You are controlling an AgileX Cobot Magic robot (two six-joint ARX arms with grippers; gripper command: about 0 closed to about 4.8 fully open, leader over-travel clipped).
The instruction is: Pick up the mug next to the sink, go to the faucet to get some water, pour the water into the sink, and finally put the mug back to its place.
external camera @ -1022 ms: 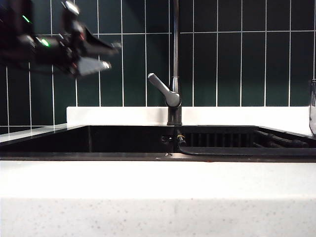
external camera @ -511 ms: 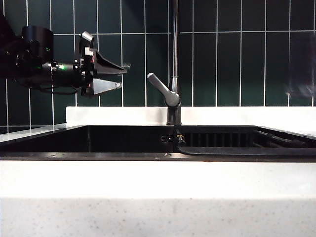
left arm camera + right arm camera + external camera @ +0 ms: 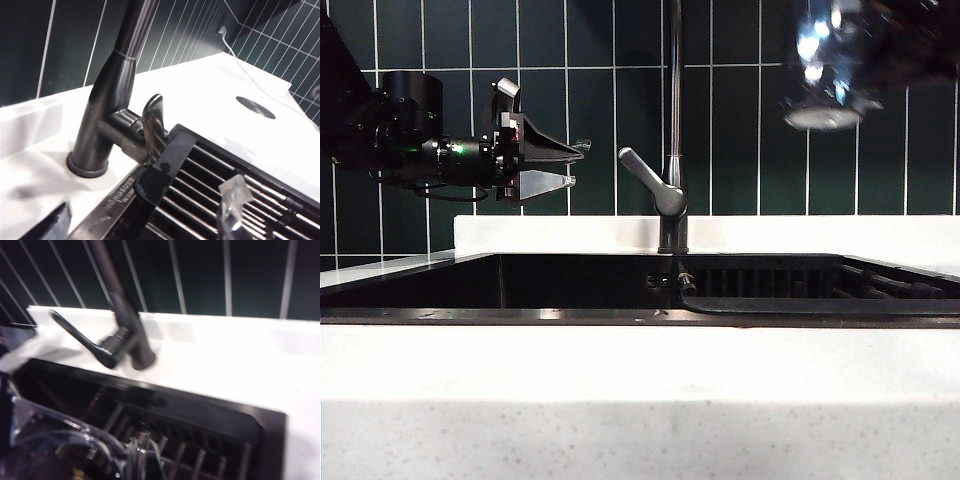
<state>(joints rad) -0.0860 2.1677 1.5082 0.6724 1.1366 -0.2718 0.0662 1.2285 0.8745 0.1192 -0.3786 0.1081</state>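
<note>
Sink (image 3: 117, 212) rim: embossed brand, reads roughly "HONOSUFE".

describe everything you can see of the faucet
The faucet is a slim grey metal pipe rising from a dark cylindrical base on the white counter behind the sink, running out of the exterior view's top. Its single lever angles up toward the left gripper, whose open jaws stand short of it. Nothing touches it.

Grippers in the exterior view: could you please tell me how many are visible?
2. The left gripper, open, hangs left of the faucet; the right gripper, blurred at upper right, carries the mug.
</note>
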